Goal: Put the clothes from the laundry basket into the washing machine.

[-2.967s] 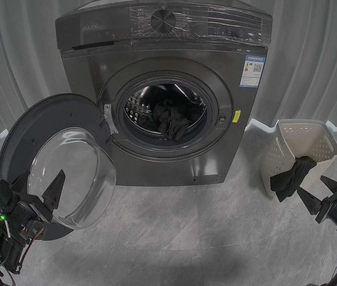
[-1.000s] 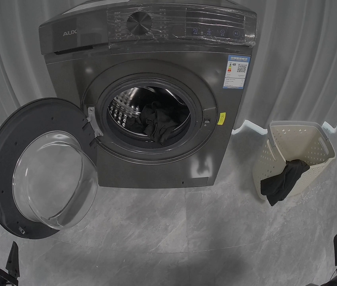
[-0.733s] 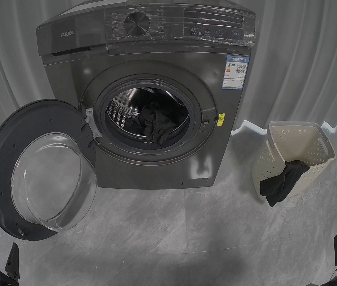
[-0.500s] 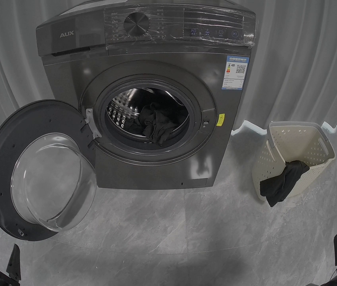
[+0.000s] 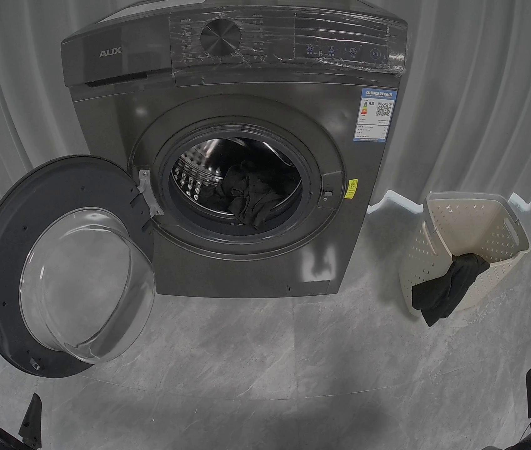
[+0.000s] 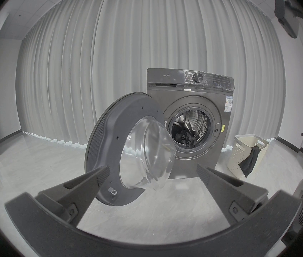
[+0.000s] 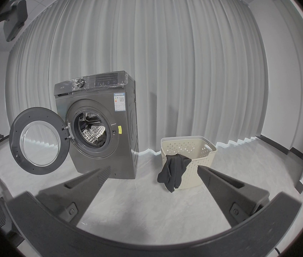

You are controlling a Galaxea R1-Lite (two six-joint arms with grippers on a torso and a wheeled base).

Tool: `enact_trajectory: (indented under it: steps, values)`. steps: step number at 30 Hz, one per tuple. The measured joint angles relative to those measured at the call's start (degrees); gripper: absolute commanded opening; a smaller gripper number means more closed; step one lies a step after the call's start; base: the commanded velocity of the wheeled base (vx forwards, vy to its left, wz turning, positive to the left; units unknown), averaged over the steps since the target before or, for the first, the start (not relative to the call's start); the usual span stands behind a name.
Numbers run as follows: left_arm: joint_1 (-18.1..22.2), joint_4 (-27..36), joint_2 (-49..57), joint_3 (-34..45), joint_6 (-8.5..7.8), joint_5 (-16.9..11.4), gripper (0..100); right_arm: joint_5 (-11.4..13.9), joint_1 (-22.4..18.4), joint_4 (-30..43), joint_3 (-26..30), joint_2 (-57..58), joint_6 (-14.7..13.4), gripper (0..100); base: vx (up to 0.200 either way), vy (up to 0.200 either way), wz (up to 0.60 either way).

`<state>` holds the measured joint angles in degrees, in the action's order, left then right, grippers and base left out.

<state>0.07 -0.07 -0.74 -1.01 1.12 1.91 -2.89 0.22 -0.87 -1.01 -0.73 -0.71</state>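
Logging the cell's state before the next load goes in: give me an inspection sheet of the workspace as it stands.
Surface: glossy grey marbled floor.
Job's things: washing machine with its door swung wide open to the robot's left. Dark clothes lie in the drum. White laundry basket on the floor to the machine's right, one dark garment draped over its front rim.
Clutter: nothing seen.
Hands: left hand and right hand both open, holding nothing, low and well short of machine and basket.
Cables: nothing seen.
Surroundings: pleated pale curtain behind the machine.
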Motion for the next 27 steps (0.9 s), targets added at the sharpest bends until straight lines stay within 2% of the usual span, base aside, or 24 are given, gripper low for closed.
enact_trajectory:
  steps: [27]
  values:
    - [0.0,0.0,0.0,0.0,0.00,0.0,100,0.0,0.0,0.0,0.0,-0.1,0.0,100,0.000,-0.200,0.00]
